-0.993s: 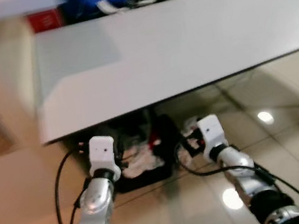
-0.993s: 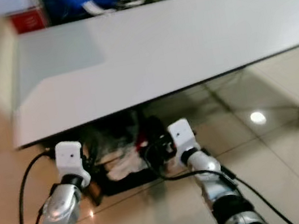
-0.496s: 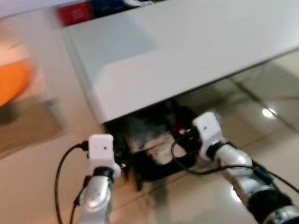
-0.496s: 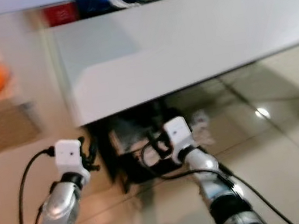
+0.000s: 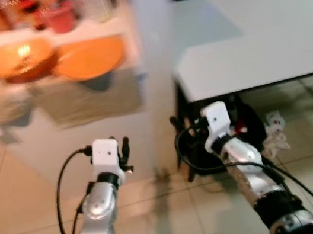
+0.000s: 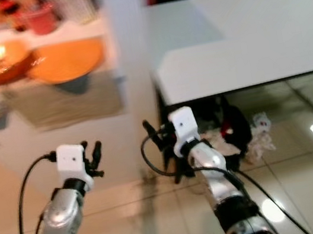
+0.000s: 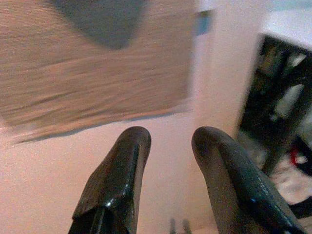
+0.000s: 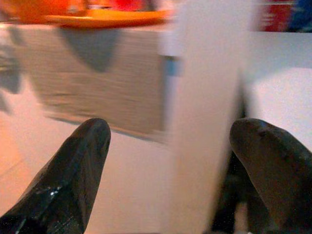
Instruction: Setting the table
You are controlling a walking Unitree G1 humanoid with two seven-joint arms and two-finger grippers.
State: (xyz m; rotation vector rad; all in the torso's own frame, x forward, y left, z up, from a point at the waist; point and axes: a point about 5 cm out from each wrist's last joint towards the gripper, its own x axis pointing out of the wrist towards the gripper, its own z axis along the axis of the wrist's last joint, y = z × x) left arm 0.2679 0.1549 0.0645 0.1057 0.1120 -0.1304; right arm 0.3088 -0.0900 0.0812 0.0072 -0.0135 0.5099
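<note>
Dark clutter with white crumpled items [image 5: 276, 133] under table end; red container [image 5: 58, 16] on counter; glossy tiled floor [image 5: 18, 224].

Two orange dishes are sitting on the white counter [image 5: 5, 40]: one bowl [image 5: 19, 57] at its left and one plate [image 5: 89, 57] toward its right edge. One red pot [image 5: 60, 14] is standing behind them.
</note>
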